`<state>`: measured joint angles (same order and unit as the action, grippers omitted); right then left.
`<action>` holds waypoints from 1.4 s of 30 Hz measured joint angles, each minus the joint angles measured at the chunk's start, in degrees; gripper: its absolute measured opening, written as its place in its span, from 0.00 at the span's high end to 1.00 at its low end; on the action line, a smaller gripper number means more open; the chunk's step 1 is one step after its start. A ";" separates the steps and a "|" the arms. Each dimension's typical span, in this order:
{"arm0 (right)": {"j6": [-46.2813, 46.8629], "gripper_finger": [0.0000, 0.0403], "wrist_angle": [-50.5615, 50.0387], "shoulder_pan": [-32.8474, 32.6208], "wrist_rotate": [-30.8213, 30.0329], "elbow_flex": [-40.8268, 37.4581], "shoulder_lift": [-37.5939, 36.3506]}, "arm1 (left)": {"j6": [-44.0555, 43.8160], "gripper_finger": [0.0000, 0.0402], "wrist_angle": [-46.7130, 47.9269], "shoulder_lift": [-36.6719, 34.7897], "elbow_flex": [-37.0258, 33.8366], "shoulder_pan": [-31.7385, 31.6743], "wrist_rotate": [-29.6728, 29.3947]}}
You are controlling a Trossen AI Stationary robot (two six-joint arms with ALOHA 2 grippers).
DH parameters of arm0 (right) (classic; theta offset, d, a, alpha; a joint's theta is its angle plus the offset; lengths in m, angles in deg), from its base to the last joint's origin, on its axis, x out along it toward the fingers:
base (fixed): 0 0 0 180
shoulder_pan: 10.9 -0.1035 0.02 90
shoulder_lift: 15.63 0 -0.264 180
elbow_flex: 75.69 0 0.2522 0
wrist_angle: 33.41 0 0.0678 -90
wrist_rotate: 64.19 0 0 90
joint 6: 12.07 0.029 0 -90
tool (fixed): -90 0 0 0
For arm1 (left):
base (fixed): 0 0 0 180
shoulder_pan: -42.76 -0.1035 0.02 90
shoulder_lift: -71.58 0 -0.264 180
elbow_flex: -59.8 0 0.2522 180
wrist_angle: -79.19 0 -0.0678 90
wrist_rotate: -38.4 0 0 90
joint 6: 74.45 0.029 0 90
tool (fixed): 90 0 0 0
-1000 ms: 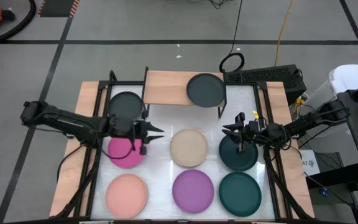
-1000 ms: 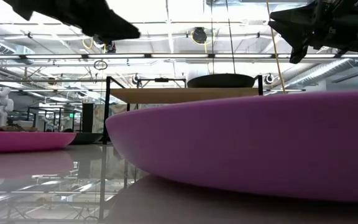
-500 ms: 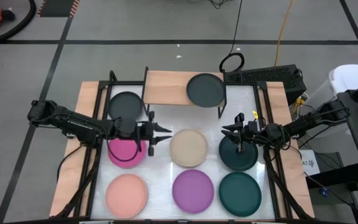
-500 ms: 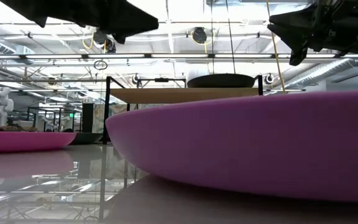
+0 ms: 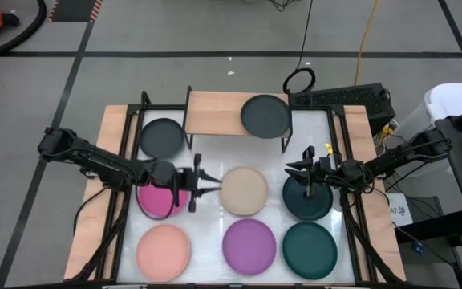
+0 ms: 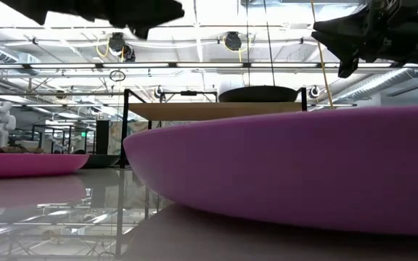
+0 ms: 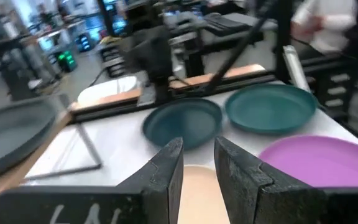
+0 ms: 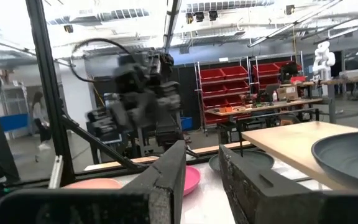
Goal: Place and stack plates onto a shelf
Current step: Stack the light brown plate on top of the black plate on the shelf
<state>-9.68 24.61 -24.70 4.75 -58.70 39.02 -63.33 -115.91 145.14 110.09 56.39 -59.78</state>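
In the high view the light-wood shelf (image 5: 219,114) stands at the far edge with one charcoal plate (image 5: 265,116) on its right half. The other charcoal plate (image 5: 163,136) lies on the table left of the shelf. The magenta (image 5: 157,199), beige (image 5: 244,191) and dark teal (image 5: 307,199) plates lie in a middle row. Salmon (image 5: 164,251), purple (image 5: 249,246) and dark teal (image 5: 310,250) plates lie in the near row. My left gripper (image 5: 212,188) is open above the gap between the magenta and beige plates, with beige (image 7: 197,199) showing between its fingers. My right gripper (image 5: 289,170) hovers open over the far left rim of the middle-row teal plate.
Black rails (image 5: 123,201) run along the left and right sides of the white tabletop, and the arms reach in over them. The shelf's left half (image 5: 211,112) is bare wood. The purple plate (image 6: 289,174) fills the front of the low view.
My left gripper has moved toward the table's right and near edges, from beside the charcoal plate on the table to the gap between the magenta and beige plates. The plates have stayed where they were.
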 joint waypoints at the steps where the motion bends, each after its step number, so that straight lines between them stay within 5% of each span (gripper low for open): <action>1: -0.69 0.80 -0.05 0.00 -0.02 0.00 0.00 | 1.25 0.76 0.16 0.77 0.92 0.91 -0.30; 11: -2.02 0.80 -0.05 0.35 -0.11 0.00 0.00 | 4.88 0.76 15.60 11.52 8.66 4.17 -0.90; 22: -2.68 0.80 -0.01 0.35 -0.11 0.00 -0.02 | 12.18 0.76 18.41 27.32 14.48 3.97 -0.92; 29: -2.95 0.80 -0.03 0.35 -0.11 0.00 -0.02 | 10.75 0.76 31.53 29.22 20.91 3.97 -0.95; 42: -3.10 0.80 -0.03 0.35 -0.11 0.00 0.00 | 9.73 0.76 35.86 29.22 21.21 3.69 -0.87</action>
<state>-12.78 24.57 -24.35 4.64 -58.70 39.02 -53.60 -80.06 174.36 131.30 60.08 -60.66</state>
